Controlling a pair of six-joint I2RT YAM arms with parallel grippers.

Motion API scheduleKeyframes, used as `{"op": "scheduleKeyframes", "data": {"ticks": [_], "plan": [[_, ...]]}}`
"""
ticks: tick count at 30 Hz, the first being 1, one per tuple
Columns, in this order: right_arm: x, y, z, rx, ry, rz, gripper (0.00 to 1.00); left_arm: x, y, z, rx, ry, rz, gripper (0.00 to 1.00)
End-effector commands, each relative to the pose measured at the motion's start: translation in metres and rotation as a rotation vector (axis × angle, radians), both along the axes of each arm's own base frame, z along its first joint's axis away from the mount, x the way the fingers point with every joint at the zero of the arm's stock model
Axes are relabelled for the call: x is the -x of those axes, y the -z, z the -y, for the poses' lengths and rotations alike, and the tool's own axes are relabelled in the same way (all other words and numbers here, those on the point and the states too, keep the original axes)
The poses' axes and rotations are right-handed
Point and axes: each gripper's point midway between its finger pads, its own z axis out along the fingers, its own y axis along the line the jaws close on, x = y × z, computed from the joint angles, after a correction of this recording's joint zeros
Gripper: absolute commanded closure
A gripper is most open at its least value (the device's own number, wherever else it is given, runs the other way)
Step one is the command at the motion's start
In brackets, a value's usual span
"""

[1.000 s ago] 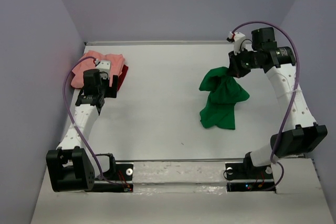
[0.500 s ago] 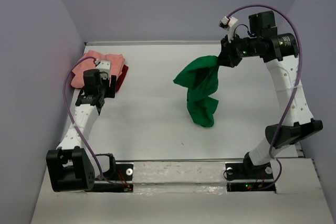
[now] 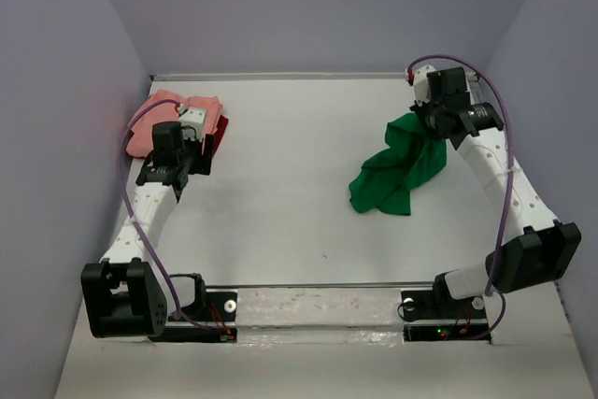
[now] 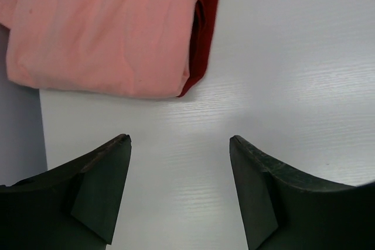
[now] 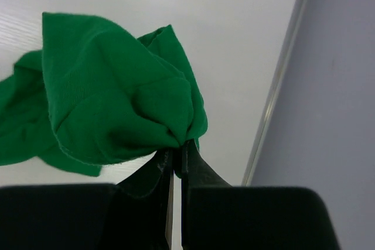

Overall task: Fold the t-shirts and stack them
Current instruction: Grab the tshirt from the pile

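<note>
The right gripper point(image 5: 177, 156) is pinched tight on a bunched fold of the green t-shirt point(image 3: 397, 170), holding it up at the far right of the tabletop point(image 3: 290, 203). From that pinch the cloth hangs and trails toward the near left, and its lower end appears to lie crumpled on the white surface. In the right wrist view the metal strip point(image 5: 281, 80) along the tabletop's back edge and the back wall point(image 5: 334, 86) run just beside the held cloth, so there is little room on that side. The salmon-pink t-shirt point(image 4: 99, 33) lies folded flat in the far left corner with its left edge up against the left wall point(image 3: 65, 137). The dark red cloth point(image 4: 205, 21) lies under it and shows as a narrow band along its right edge. The left gripper point(image 4: 179, 144) hangs just on the near side of this stack. Its fingers are spread wide with only bare tabletop between them, and the tips are near the pink shirt's near edge but apart from it. A wide stretch of white tabletop lies between the stack and the green t-shirt, reaching from the back wall point(image 3: 308, 7) to the arm bases.
</note>
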Motion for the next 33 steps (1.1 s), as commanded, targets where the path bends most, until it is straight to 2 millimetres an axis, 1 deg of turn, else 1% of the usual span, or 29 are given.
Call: {"op": "scheduleKeyframes", "data": {"ticks": [1, 2, 3, 5, 6, 7, 8, 9, 10, 11, 12, 13, 15, 16, 17, 18, 20, 21, 22, 23, 24, 25, 26, 27, 28, 30, 31, 32, 33], "plan": [[-0.016, 0.019, 0.046, 0.193, 0.193, 0.063, 1.0, -0.008, -0.012, 0.051, 0.04, 0.211, 0.005, 0.23], [-0.014, 0.024, 0.053, 0.23, 0.231, 0.06, 1.0, -0.008, -0.007, 0.06, 0.039, 0.237, -0.015, 0.24], [-0.01, 0.039, 0.059, 0.252, 0.244, 0.023, 1.0, -0.007, -0.006, 0.077, 0.029, 0.288, -0.02, 0.25], [-0.007, 0.047, 0.07, 0.312, 0.286, 0.008, 1.0, -0.007, -0.001, 0.092, 0.015, 0.328, -0.038, 0.29], [-0.007, 0.051, 0.071, 0.321, 0.292, 0.002, 1.0, -0.006, 0.0, 0.106, 0.009, 0.37, -0.042, 0.31], [-0.004, 0.056, 0.074, 0.346, 0.294, -0.016, 1.0, -0.008, 0.003, 0.112, 0.0, 0.38, -0.053, 0.31], [-0.005, 0.057, 0.076, 0.357, 0.304, -0.01, 1.0, -0.008, 0.004, 0.117, -0.006, 0.39, -0.057, 0.31], [-0.005, 0.062, 0.077, 0.372, 0.303, -0.027, 0.92, -0.008, 0.006, 0.122, -0.013, 0.398, -0.063, 0.31], [-0.005, 0.062, 0.081, 0.395, 0.318, -0.03, 0.79, -0.006, 0.011, 0.13, -0.022, 0.416, -0.077, 0.31], [-0.006, 0.061, 0.086, 0.4, 0.338, -0.026, 0.64, -0.005, 0.013, 0.134, -0.025, 0.426, -0.082, 0.31], [-0.009, 0.06, 0.086, 0.4, 0.345, -0.019, 0.49, -0.004, 0.014, 0.138, -0.025, 0.436, -0.085, 0.31], [-0.011, 0.058, 0.089, 0.4, 0.36, -0.016, 0.23, -0.002, 0.013, 0.144, -0.017, 0.453, -0.086, 0.31], [-0.019, 0.042, 0.091, 0.373, 0.395, 0.034, 0.07, 0.004, 0.011, 0.159, -0.004, 0.508, -0.084, 0.29], [-0.021, 0.034, 0.094, 0.356, 0.418, 0.059, 0.01, 0.01, 0.012, 0.173, -0.003, 0.561, -0.089, 0.28], [-0.023, 0.027, 0.098, 0.342, 0.438, 0.079, 0.0, 0.013, 0.014, 0.18, -0.009, 0.586, -0.092, 0.28], [-0.028, 0.01, 0.104, 0.314, 0.467, 0.124, 0.0, 0.012, 0.019, 0.185, -0.036, 0.597, -0.106, 0.28], [-0.03, -0.001, 0.111, 0.291, 0.49, 0.157, 0.0, 0.016, 0.024, 0.202, -0.057, 0.654, -0.126, 0.28], [-0.028, -0.004, 0.114, 0.284, 0.493, 0.164, 0.0, 0.019, 0.024, 0.215, -0.062, 0.696, -0.128, 0.28], [-0.025, -0.002, 0.116, 0.281, 0.489, 0.158, 0.0, 0.015, 0.019, 0.227, -0.045, 0.738, -0.118, 0.28], [-0.023, -0.004, 0.113, 0.263, 0.465, 0.172, 0.0, 0.011, 0.015, 0.234, -0.041, 0.77, -0.104, 0.27], [-0.017, 0.011, 0.115, 0.258, 0.456, 0.139, 0.0, 0.003, 0.008, 0.247, -0.018, 0.803, -0.096, 0.27], [-0.013, 0.019, 0.112, 0.247, 0.439, 0.123, 0.0, -0.002, 0.005, 0.255, -0.005, 0.824, -0.096, 0.27], [-0.008, 0.023, 0.115, 0.243, 0.45, 0.122, 0.0, -0.006, 0.005, 0.261, 0.008, 0.837, -0.101, 0.27], [-0.004, 0.03, 0.114, 0.238, 0.438, 0.107, 0.0, -0.012, 0.004, 0.27, 0.025, 0.848, -0.107, 0.27], [0.006, 0.041, 0.113, 0.242, 0.426, 0.08, 0.0, -0.021, 0.007, 0.287, 0.066, 0.869, -0.139, 0.27], [0.013, 0.051, 0.116, 0.24, 0.432, 0.066, 0.0, -0.028, 0.013, 0.305, 0.11, 0.888, -0.183, 0.27], [0.02, 0.06, 0.117, 0.246, 0.427, 0.045, 0.0, -0.032, 0.019, 0.323, 0.155, 0.908, -0.221, 0.28], [0.025, 0.062, 0.12, 0.245, 0.442, 0.041, 0.0, -0.033, 0.022, 0.332, 0.177, 0.918, -0.233, 0.28], [0.027, 0.065, 0.12, 0.244, 0.437, 0.034, 0.0, -0.034, 0.024, 0.341, 0.199, 0.929, -0.246, 0.28]]}}
